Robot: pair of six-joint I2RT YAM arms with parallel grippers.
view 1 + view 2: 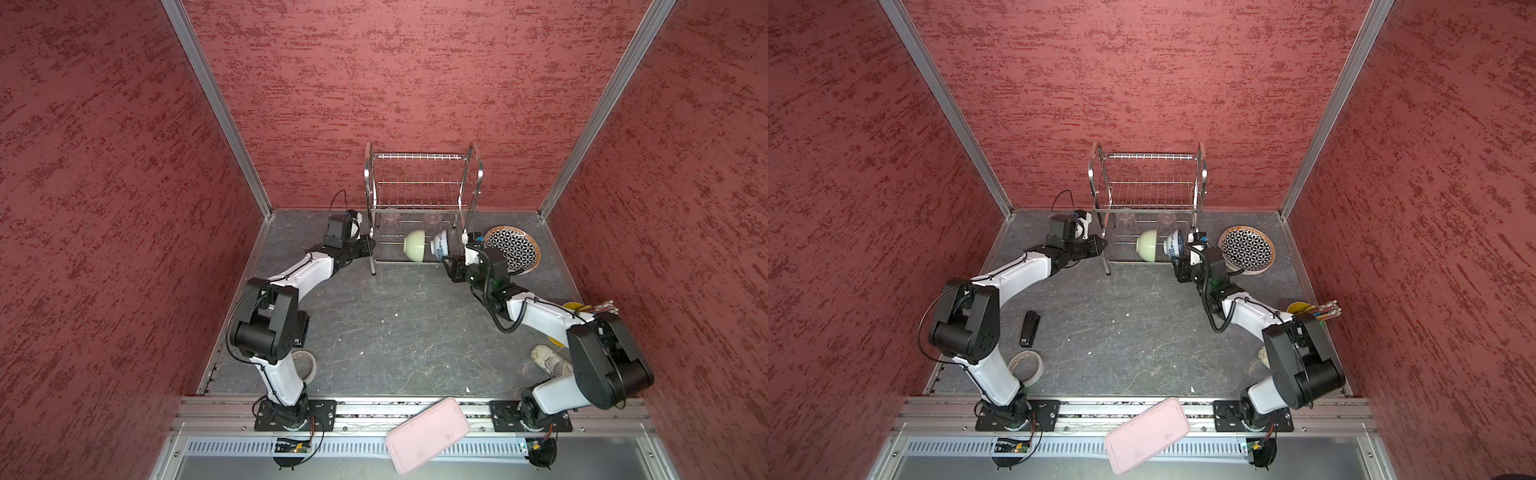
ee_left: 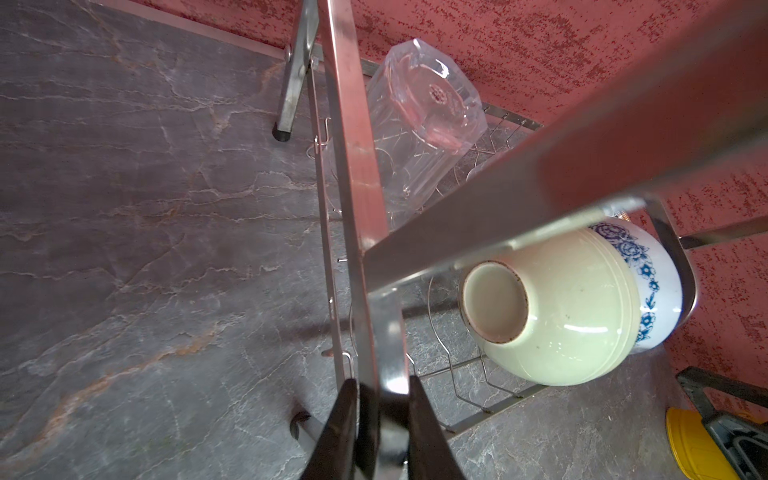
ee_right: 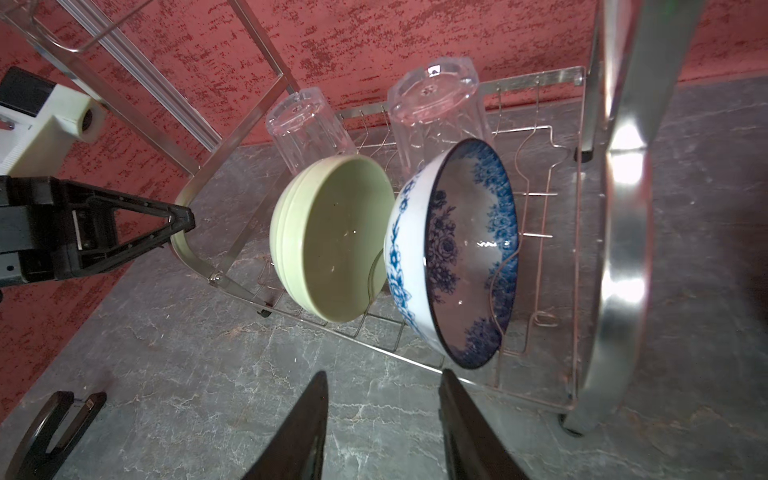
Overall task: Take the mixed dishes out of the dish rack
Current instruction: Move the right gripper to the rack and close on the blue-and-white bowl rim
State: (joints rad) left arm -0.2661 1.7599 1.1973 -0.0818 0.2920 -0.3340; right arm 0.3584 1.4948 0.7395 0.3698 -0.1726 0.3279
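Two bowls stand on edge in the lower shelf of the dish rack [image 1: 368,174], both with the open side turned toward the right arm. The blue-flowered bowl [image 3: 457,249] is closer to that arm, and the green bowl [image 3: 332,241] stands just behind it; I cannot tell if they touch. The right gripper [image 3: 384,395] is partly open and holds nothing. It is low in front of the dish rack, and the bottom of the blue bowl's rim lies just ahead of it, a little to one side. I judge that the rim must pass between the fingers, so the gripper needs to go forward and slightly sideways. The left gripper [image 2: 382,386] is closed on the side frame of the dish rack, probably to keep it steady. The clear cups [image 3: 307,124] stand upside down at the back of the same shelf; in both top views they are faint behind the wires. The patterned plate [image 1: 513,247] lies on the table [image 1: 395,324], to the right of the dish rack. In both top views the right fingers are visible, reaching out from the wrist toward the blue bowl.
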